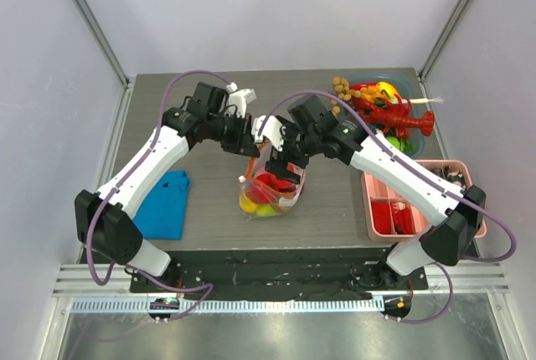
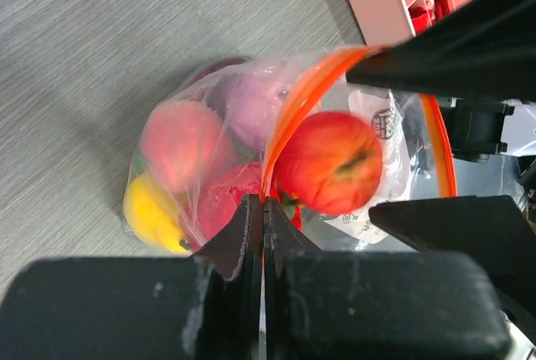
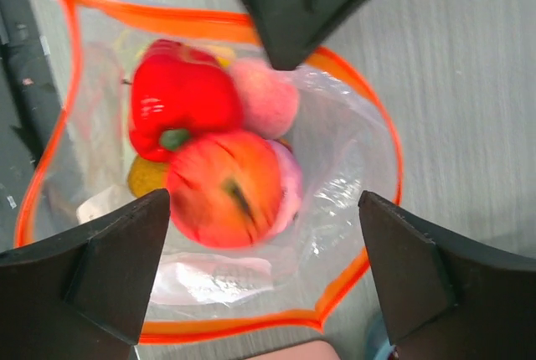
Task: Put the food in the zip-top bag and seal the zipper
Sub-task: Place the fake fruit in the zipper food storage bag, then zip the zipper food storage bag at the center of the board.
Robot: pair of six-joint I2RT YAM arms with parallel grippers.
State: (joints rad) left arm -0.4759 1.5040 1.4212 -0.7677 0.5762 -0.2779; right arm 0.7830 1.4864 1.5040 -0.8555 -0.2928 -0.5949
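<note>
The clear zip-top bag (image 1: 289, 197) stands open mid-table with several toy foods inside. My left gripper (image 1: 254, 144) is shut on its orange-red zipper strip (image 2: 293, 113), and the tips (image 2: 264, 201) pinch the strip's edge and hold it up. Through the plastic I see a red-orange fruit (image 2: 327, 162), a pink one (image 2: 180, 144), a purple one (image 2: 255, 105) and a yellow one (image 2: 151, 209). My right gripper (image 1: 285, 163) hangs open and empty (image 3: 264, 243) over the bag's mouth. Below it lie a red pepper (image 3: 180, 96), a pink fruit (image 3: 264, 96) and a blurred red-orange fruit (image 3: 222, 188).
A folded blue cloth (image 1: 163, 205) lies at the left. A pink compartment tray (image 1: 419, 177) sits at the right front. A bowl (image 1: 392, 82) with a red toy lobster (image 1: 394, 117) and more toy food stands at the back right.
</note>
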